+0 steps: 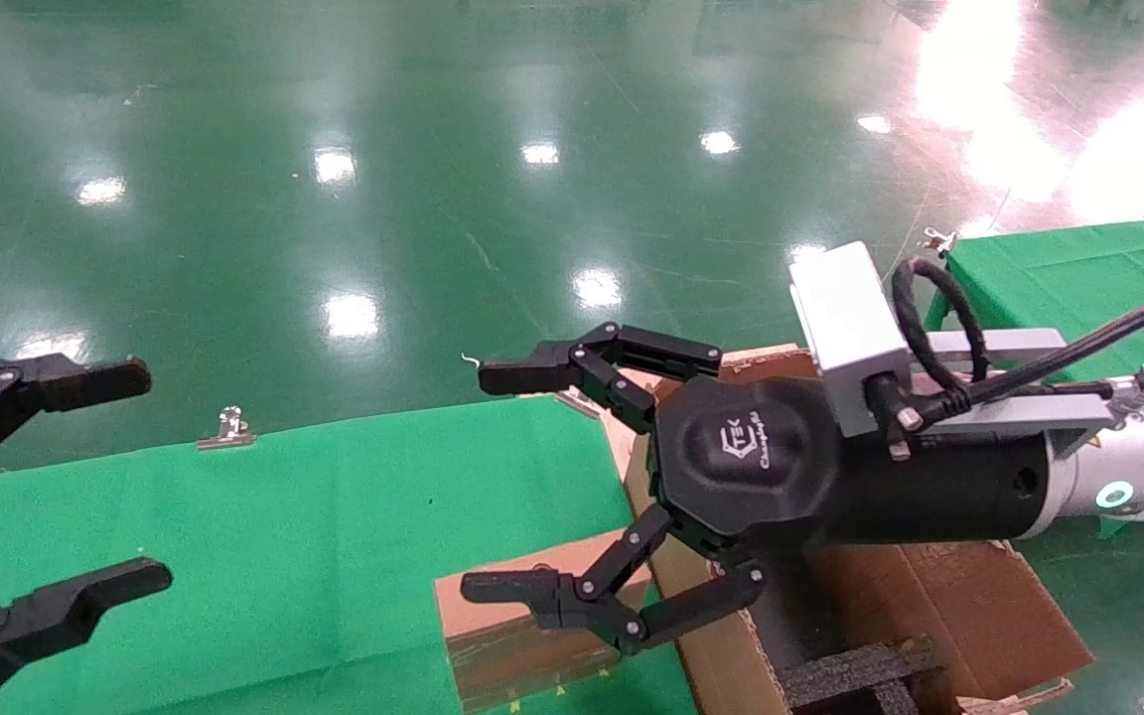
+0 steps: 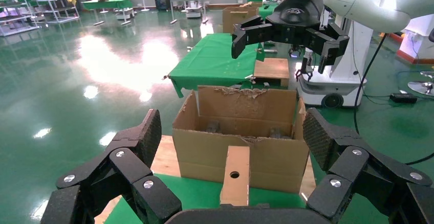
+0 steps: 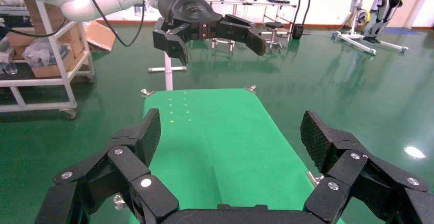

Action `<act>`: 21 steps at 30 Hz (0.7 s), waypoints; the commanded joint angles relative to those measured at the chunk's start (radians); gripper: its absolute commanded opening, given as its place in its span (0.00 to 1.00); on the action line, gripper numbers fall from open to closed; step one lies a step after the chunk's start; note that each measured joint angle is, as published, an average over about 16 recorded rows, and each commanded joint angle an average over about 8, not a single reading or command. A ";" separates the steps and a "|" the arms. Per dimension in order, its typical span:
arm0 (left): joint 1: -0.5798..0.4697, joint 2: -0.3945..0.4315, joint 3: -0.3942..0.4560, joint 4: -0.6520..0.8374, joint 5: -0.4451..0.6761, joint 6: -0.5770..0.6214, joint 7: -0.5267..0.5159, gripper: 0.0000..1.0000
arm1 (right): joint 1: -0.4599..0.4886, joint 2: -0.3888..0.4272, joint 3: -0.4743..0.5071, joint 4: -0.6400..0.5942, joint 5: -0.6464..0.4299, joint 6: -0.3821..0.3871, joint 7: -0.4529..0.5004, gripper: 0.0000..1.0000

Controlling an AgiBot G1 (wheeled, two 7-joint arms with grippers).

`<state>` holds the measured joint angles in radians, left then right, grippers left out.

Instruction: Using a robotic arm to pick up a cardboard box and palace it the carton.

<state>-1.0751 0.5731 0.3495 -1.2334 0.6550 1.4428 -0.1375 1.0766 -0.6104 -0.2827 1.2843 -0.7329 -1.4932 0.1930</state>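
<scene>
The small cardboard box (image 1: 517, 621) stands on the green cloth close against the carton's side; its narrow face with the round hole (image 2: 235, 175) shows in the left wrist view. The big carton (image 1: 939, 606) with torn flaps and black foam inserts (image 1: 855, 670) stands to its right, and its open top (image 2: 245, 116) is in sight. My right gripper (image 1: 495, 482) on the white robotic arm hovers open above the box, nothing between its fingers (image 3: 234, 137). My left gripper (image 1: 140, 477) hangs open and empty over the table's left part (image 2: 233, 139).
The green cloth table (image 1: 314, 536) has metal clips (image 1: 227, 429) along its far edge. A second green table (image 1: 1078, 268) stands behind the carton at the right. The bare wooden table top lies under the carton. Glossy green floor surrounds everything.
</scene>
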 commanded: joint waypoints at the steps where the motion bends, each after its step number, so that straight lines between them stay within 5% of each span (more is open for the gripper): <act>1: 0.000 0.000 0.000 0.000 0.000 0.000 0.000 1.00 | 0.000 0.000 0.000 0.000 0.000 0.000 0.000 1.00; 16: 0.000 0.000 0.000 0.000 0.000 0.000 0.000 1.00 | 0.000 0.000 0.000 0.000 0.000 0.000 0.000 1.00; 18: 0.000 0.000 0.000 0.000 0.000 0.000 0.000 0.85 | 0.000 0.000 0.000 0.000 0.000 0.000 0.000 1.00; 21: 0.000 0.000 0.000 0.000 0.000 0.000 0.000 0.48 | 0.000 0.000 0.000 0.000 0.000 0.000 0.000 1.00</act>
<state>-1.0751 0.5731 0.3495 -1.2334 0.6550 1.4428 -0.1375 1.0765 -0.6104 -0.2825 1.2842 -0.7327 -1.4933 0.1926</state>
